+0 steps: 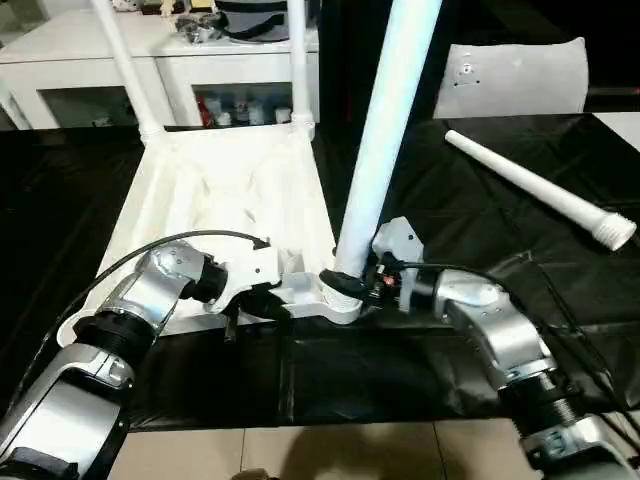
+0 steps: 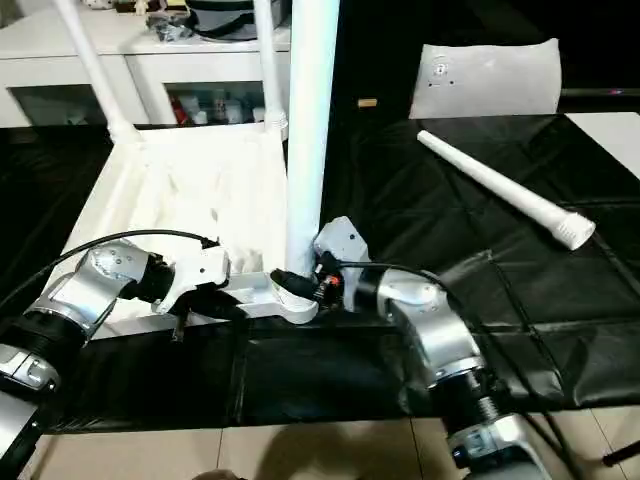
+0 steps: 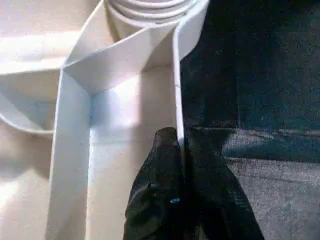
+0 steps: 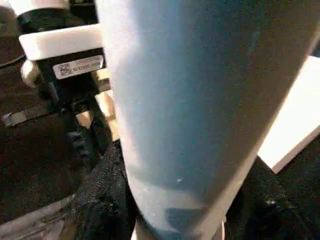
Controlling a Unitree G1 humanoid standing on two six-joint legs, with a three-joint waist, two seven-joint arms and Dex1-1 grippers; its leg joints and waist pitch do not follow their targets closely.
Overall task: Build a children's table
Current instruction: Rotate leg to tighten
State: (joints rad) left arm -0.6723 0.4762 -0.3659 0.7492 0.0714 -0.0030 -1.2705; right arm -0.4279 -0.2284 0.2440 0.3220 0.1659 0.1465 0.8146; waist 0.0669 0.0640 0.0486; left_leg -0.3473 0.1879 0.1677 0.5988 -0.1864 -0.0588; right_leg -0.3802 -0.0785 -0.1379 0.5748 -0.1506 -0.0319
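Table top (image 1: 230, 200) lay upside down, centre-left of frame, ribs up, on black sheeting (image 1: 480, 210). 2 legs (image 1: 125, 65) stood in its far corners. My left claw (image 3: 179, 150) was pinched tight on the top's near rim. My right claw (image 1: 352, 283) clamped the base of a 3rd leg (image 1: 385, 150), upright at the near-right corner socket (image 1: 340, 300). The 4th leg (image 1: 540, 190) lay loose at upper right.
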